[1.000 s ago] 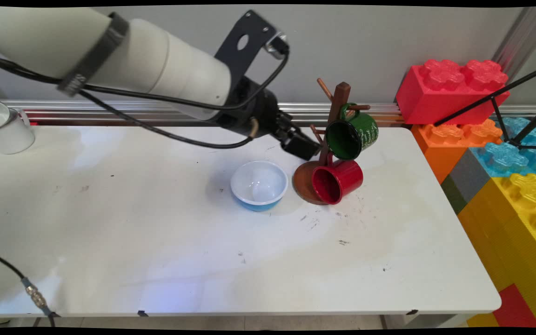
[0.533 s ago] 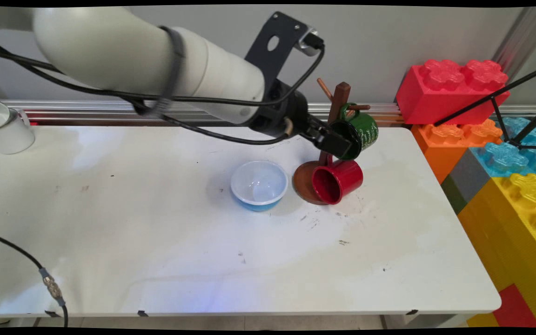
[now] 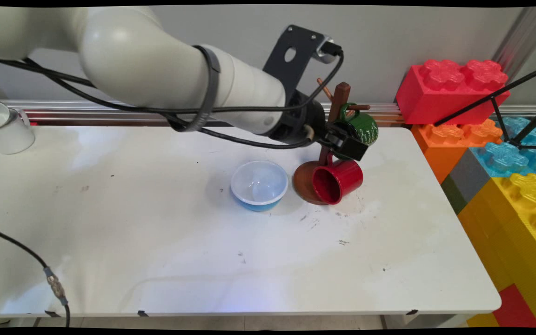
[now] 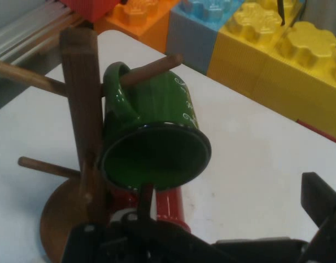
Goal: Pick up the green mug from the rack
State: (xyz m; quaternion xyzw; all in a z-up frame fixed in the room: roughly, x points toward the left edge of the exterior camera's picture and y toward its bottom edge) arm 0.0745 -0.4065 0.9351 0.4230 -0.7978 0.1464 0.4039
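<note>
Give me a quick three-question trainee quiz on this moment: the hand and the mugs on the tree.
1. Multiple choice: the upper mug on the wooden mug tree, right ahead of the hand, is: A yellow, B green, C white.
2. True or false: the red mug hangs above the upper mug.
3. Fill in: the hand's fingers stand ___ (open or shut).

Key: 1 B; 2 false, since the red mug is lower, near the tree's base; 3 open.
</note>
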